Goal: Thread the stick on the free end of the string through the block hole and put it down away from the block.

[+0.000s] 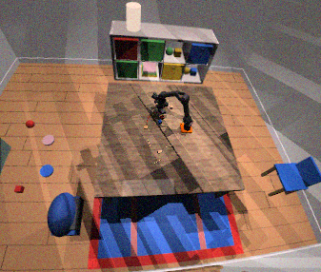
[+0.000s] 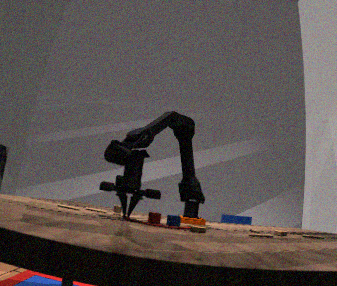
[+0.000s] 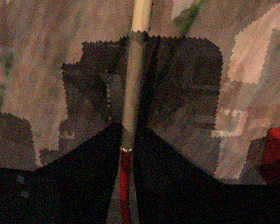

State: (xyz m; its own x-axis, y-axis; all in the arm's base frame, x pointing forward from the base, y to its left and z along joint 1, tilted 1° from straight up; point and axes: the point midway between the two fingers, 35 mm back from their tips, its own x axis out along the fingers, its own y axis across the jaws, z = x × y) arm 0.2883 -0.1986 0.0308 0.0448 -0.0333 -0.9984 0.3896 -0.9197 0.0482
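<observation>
The stick [image 3: 142, 15] is pale and wooden, and lies lengthwise between the fingertips in the wrist view. My gripper [image 2: 127, 216] [image 3: 128, 132] is shut on it close to its string end, with the fingertips down at the table. The red string [image 3: 125, 172] runs from that end back between the fingers. A small round wooden piece [image 1: 146, 126] [image 2: 197, 228], apparently the button, lies on the table. A small wooden piece [image 2: 118, 209] stands just behind the gripper; it may be the block, but its hole cannot be made out.
A red cube [image 2: 154, 217] [image 3: 273, 155] and a blue cube [image 2: 173, 220] [image 1: 159, 122] stand between the gripper and the arm's orange base [image 1: 186, 128] [image 2: 193, 220]. Several loose sticks and small objects lie elsewhere on the table [image 1: 121, 171].
</observation>
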